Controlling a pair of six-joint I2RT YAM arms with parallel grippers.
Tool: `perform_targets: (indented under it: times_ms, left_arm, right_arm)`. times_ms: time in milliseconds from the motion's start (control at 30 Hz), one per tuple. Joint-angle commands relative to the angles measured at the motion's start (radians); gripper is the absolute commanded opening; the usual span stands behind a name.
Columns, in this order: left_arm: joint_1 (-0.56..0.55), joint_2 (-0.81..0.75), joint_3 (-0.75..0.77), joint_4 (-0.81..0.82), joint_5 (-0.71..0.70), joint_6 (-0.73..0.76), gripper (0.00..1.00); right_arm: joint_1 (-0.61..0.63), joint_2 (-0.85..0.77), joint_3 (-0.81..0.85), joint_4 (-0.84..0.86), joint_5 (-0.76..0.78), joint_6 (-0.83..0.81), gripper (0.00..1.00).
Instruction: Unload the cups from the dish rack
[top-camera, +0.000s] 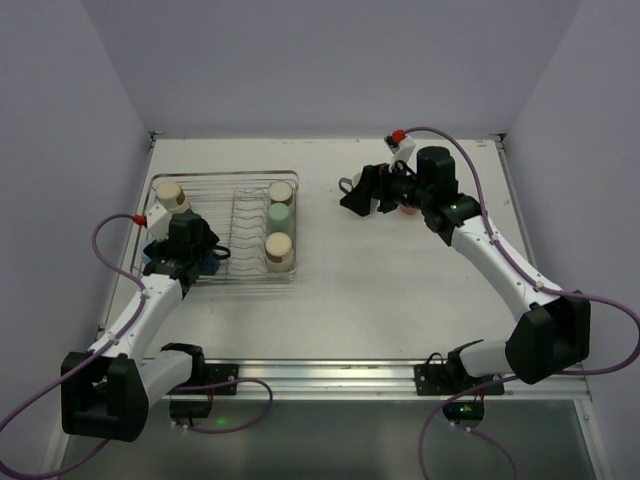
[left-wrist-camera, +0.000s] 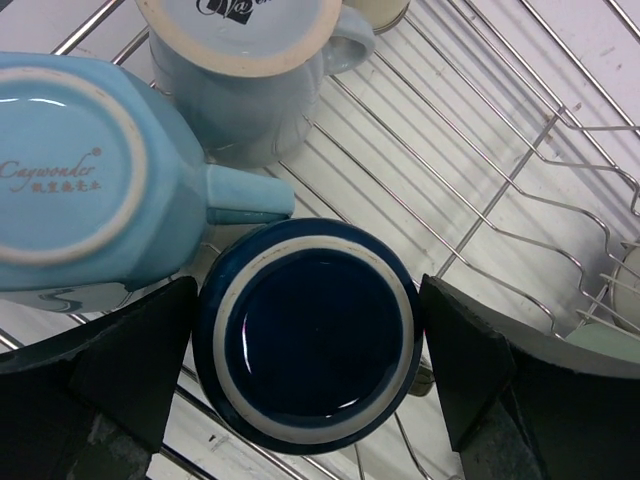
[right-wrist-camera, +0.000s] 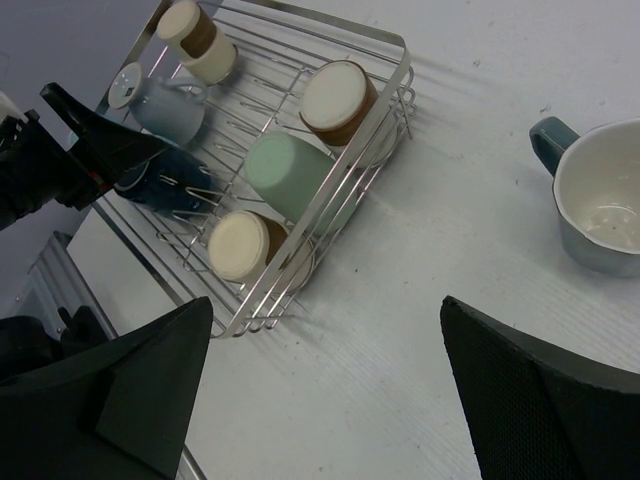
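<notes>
My left gripper (left-wrist-camera: 308, 340) is down in the dish rack (top-camera: 225, 176), its fingers open on both sides of an upside-down navy mug (left-wrist-camera: 305, 335). A light blue mug (left-wrist-camera: 70, 170) and a paler blue-grey mug (left-wrist-camera: 250, 90) sit upside down just beyond it. Two beige tumblers (right-wrist-camera: 335, 100) (right-wrist-camera: 240, 245) and a pale green tumbler (right-wrist-camera: 290, 170) lie along the rack's right side, and another beige tumbler (top-camera: 168, 192) lies at its far left. My right gripper (right-wrist-camera: 325, 390) is open and empty above the table. A grey-teal mug (right-wrist-camera: 600, 200) stands upright beside it.
The rack's upright plate-slot wires (top-camera: 243, 235) run down its middle. A bit of salmon pink (top-camera: 408, 209) shows behind my right arm. Purple cables loop off both arms. Grey walls close in the table on three sides.
</notes>
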Motion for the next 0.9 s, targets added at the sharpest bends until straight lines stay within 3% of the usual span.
perform_targets:
  times_ms: [0, 67, 100, 200, 233, 300, 333, 667, 867]
  left_arm:
    - [0.005, 0.003, -0.049, 0.016, -0.003, -0.046, 0.93]
    - [0.006, -0.016, -0.05, 0.017, 0.014, -0.036, 0.78]
    - [0.006, -0.027, -0.047, 0.019, 0.022, -0.029, 0.65]
    - [0.006, -0.075, -0.02, 0.019, 0.062, -0.002, 0.49]
    - [0.006, -0.096, -0.009, 0.017, 0.085, 0.003, 0.35]
    - [0.005, -0.116, 0.02, 0.017, 0.105, 0.026, 0.17]
    - [0.006, -0.13, 0.029, 0.017, 0.117, 0.03, 0.13]
    - [0.005, -0.13, 0.085, 0.013, 0.136, 0.063, 0.02]
    - [0.005, -0.133, 0.192, 0.028, 0.168, 0.079, 0.0]
  right_arm:
    - [-0.001, -0.026, 0.015, 0.027, -0.043, -0.016, 0.99]
    - [-0.001, -0.037, 0.011, 0.031, -0.052, -0.008, 0.99]
    - [0.001, -0.052, 0.005, 0.041, -0.058, -0.005, 0.99]
    - [0.001, -0.089, -0.009, 0.065, -0.089, 0.021, 0.99]
    - [0.001, -0.101, -0.015, 0.076, -0.096, 0.038, 0.99]
    - [0.002, -0.142, -0.037, 0.114, -0.122, 0.068, 0.99]
    - [0.002, -0.156, -0.045, 0.131, -0.132, 0.082, 0.99]
    - [0.031, -0.221, -0.092, 0.245, -0.185, 0.182, 0.99]
    - [0.169, -0.186, -0.12, 0.424, -0.118, 0.334, 0.99]
